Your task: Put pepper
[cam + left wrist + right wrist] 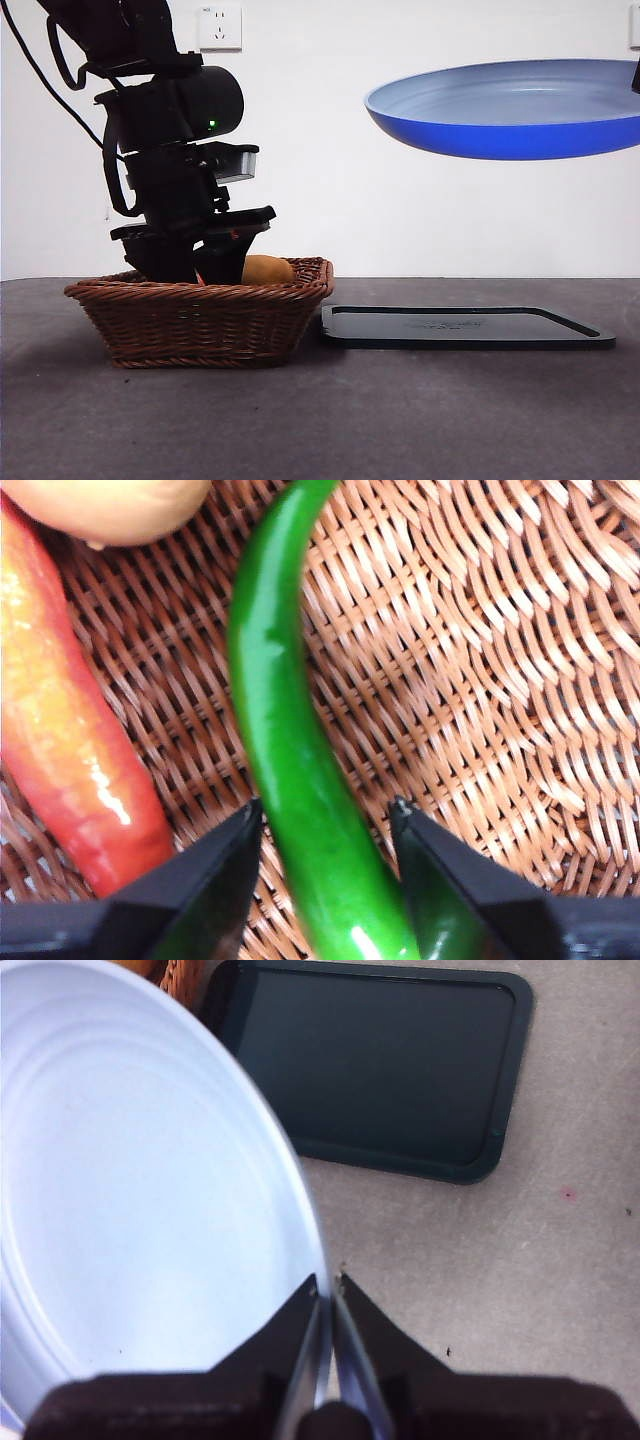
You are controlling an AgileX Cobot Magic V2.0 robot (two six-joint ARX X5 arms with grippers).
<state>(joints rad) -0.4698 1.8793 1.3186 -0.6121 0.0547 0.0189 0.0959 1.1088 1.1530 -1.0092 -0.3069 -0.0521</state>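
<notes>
The pepper [290, 750], long, glossy and dark green, lies on the floor of the wicker basket [480, 680]. My left gripper [325, 815] is open, with one jaw on each side of the pepper and a small gap at each. In the front view this arm reaches down into the basket [200, 320], whose wall hides the pepper. My right gripper [328, 1285] is shut on the rim of a blue plate [130, 1190] and holds it high in the air on the right [510, 110].
A red-orange long vegetable [70, 730] lies beside the pepper, and a round orange-tan fruit [110, 505] sits past it, showing over the basket rim [267, 269]. A flat dark tray [465, 327] lies on the table right of the basket, below the plate.
</notes>
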